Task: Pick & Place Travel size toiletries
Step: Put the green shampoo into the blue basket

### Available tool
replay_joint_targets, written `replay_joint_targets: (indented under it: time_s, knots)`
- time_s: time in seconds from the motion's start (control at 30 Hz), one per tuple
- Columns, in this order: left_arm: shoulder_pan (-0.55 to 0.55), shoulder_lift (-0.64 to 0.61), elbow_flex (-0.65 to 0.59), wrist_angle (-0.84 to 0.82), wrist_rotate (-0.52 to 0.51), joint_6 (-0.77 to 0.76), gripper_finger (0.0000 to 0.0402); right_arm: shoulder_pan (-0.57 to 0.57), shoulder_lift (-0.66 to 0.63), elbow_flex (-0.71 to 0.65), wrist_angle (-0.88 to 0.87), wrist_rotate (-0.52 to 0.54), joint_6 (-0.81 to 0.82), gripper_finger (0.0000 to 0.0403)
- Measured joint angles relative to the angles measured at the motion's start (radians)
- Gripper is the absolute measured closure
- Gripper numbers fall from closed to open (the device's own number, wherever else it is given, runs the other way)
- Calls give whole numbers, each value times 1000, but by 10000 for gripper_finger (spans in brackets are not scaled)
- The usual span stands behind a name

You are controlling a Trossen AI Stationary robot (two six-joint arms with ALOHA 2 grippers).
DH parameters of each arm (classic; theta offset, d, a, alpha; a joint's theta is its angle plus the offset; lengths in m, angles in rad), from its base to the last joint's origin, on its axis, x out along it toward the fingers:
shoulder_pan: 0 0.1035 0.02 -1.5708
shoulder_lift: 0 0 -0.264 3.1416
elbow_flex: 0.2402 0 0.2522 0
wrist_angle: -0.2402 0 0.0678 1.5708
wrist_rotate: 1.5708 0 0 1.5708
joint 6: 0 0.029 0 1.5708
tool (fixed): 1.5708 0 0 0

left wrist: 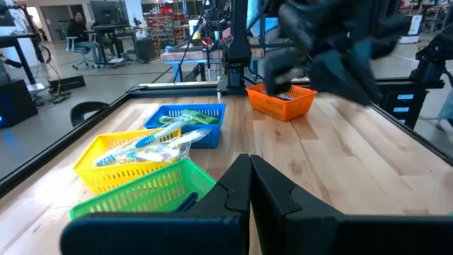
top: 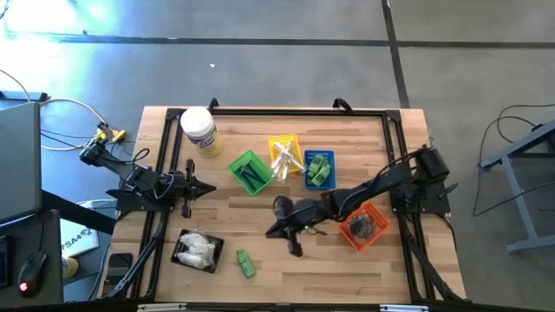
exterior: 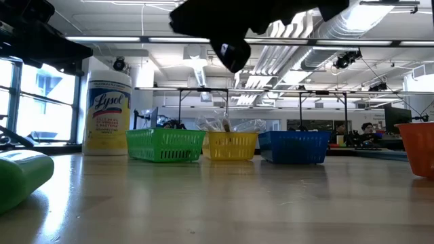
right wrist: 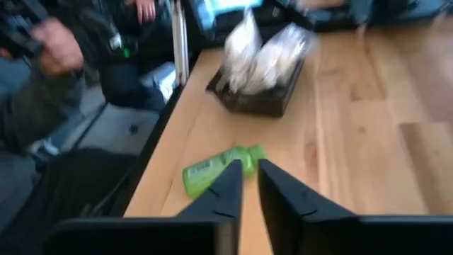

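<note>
A small green bottle (top: 245,263) lies on its side near the table's near edge and also shows in the right wrist view (right wrist: 212,170) and the low view (exterior: 20,177). White wrapped packets (top: 196,248) are piled in a black tray (right wrist: 255,103). My right gripper (top: 279,234) hovers over the table's middle, right of the bottle, pointing toward it. Its fingers (right wrist: 249,180) are empty, with a narrow gap between them. My left gripper (top: 206,188) waits at the left side with its fingers shut (left wrist: 249,166) and holds nothing.
Green (top: 250,172), yellow (top: 284,156) and blue (top: 319,169) baskets with toiletries stand in a row at the far middle, and an orange basket (top: 364,227) sits under my right arm. A big white jar (top: 199,132) stands far left. Bare wood lies between the bottle and the baskets.
</note>
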Motion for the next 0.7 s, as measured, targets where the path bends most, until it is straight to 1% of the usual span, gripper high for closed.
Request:
replay_joint_targets:
  time_s: [0.1,0.2,0.27,0.33,0.4,0.47,0.53,0.6,0.7]
  knots:
    - [0,0,0,-2,0,-10,401,17,52,78,-61,7,-18,318]
    - [0,0,0,-5,0,-30,401,17,56,85,-37,-3,-26,269]
    - [0,0,0,-5,0,-31,401,11,50,83,-34,11,-30,247]
    - [0,0,0,-6,8,-33,401,9,24,61,-36,33,-41,239]
    - [0,0,0,-8,48,-39,401,9,-23,19,-10,65,-69,244]
    - [0,5,0,-9,102,-63,401,9,-83,-48,42,99,-88,262]
    - [0,29,0,-9,142,-88,401,6,-149,-137,120,109,-110,290]
    - [0,73,0,-4,162,-107,401,3,-219,-234,220,111,-129,324]
    - [0,172,-5,50,170,-108,401,-5,-329,-373,319,127,-149,380]
